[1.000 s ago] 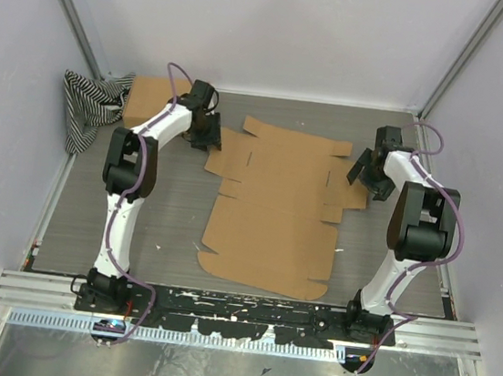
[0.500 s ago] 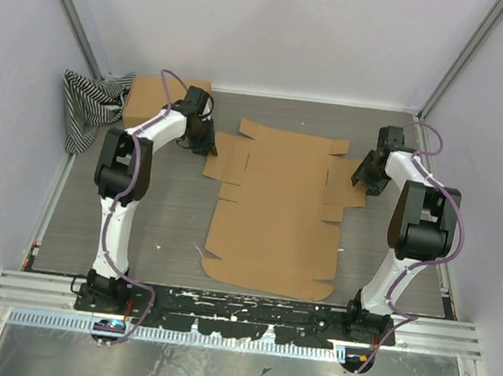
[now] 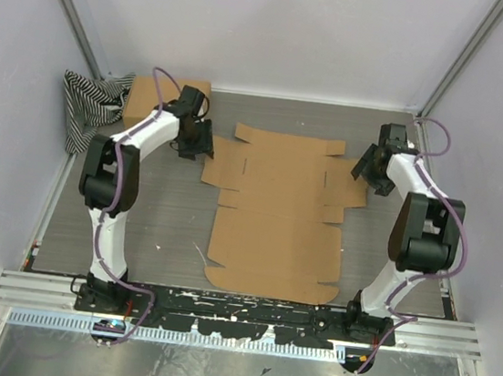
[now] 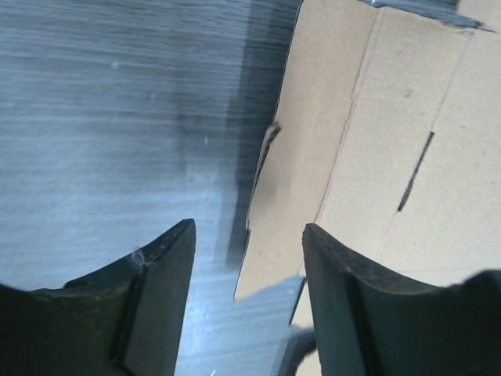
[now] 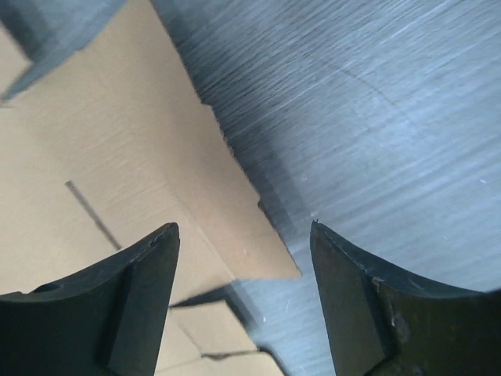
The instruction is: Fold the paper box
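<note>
Top external: paper box [image 3: 276,214], flat unfolded cardboard, on counter [image 3: 162,209]. Striped cloth [image 3: 85,105], carton [image 3: 137,105] far left. Left gripper [image 3: 203,149], right gripper [image 3: 364,173]: jaws released.

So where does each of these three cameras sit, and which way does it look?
Top external: fixed above and behind, looking down on the table; shows left arm, right arm, flat cardboard between.
Left wrist: on that arm, looking down past the open left tool at the cardboard's left edge.
Right wrist: likewise, open right tool above the right flap's corner.
Shared: all three see the cardboard.
</note>
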Controlling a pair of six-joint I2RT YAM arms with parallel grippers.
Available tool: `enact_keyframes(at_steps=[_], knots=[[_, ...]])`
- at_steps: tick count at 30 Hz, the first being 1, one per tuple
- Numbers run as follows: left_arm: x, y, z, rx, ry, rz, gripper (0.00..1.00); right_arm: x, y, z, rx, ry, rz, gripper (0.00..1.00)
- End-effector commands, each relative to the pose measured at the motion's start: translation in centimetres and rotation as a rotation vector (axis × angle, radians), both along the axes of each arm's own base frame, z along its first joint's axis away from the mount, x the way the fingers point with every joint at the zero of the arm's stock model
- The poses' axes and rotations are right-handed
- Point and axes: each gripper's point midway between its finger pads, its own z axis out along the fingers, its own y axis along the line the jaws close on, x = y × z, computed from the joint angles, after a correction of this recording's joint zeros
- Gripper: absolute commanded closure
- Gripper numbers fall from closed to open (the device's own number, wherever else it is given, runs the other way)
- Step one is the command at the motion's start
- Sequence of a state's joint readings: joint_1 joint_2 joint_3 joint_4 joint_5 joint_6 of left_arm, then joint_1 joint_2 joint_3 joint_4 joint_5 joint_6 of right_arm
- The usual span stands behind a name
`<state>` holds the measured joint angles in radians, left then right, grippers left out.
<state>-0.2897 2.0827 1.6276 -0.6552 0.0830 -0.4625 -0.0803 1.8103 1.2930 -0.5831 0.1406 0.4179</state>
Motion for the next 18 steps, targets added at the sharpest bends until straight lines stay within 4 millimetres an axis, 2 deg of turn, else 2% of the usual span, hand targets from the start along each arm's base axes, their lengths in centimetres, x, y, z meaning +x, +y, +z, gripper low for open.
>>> enact_keyframes(at_steps=[1,4,6,8,11,13,15,18], knots=[[0.0,1.2,5.3,0.018,-0.132,0.044,0.34,1.5,0.1,8.5,-0.01,-0.258,-0.006,0.27],[3.0,-0.4,7.8,-0.067,-0.259,0.055,0.33,4.7,2.7,9.7,0.104,-0.315,0.123,0.27],[5.8,-2.0,9.5,-0.12,-0.301,0.032,0.33,7.0,3.7,9.1,0.138,-0.292,0.18,0.28],[8.1,-3.7,10.1,-0.159,-0.293,0.006,0.33,9.2,4.4,8.0,0.172,-0.266,0.214,0.3],[11.0,-5.6,9.1,-0.192,-0.255,-0.015,0.36,11.9,4.8,6.0,0.205,-0.252,0.233,0.31],[12.2,-6.6,8.1,-0.207,-0.236,-0.025,0.38,13.1,5.1,5.0,0.218,-0.246,0.243,0.31],[12.8,-7.5,7.1,-0.209,-0.233,-0.032,0.39,14.0,5.6,4.0,0.247,-0.24,0.268,0.32],[12.8,-8.4,5.1,-0.215,-0.215,-0.034,0.4,14.6,6.3,2.7,0.272,-0.235,0.285,0.34]])
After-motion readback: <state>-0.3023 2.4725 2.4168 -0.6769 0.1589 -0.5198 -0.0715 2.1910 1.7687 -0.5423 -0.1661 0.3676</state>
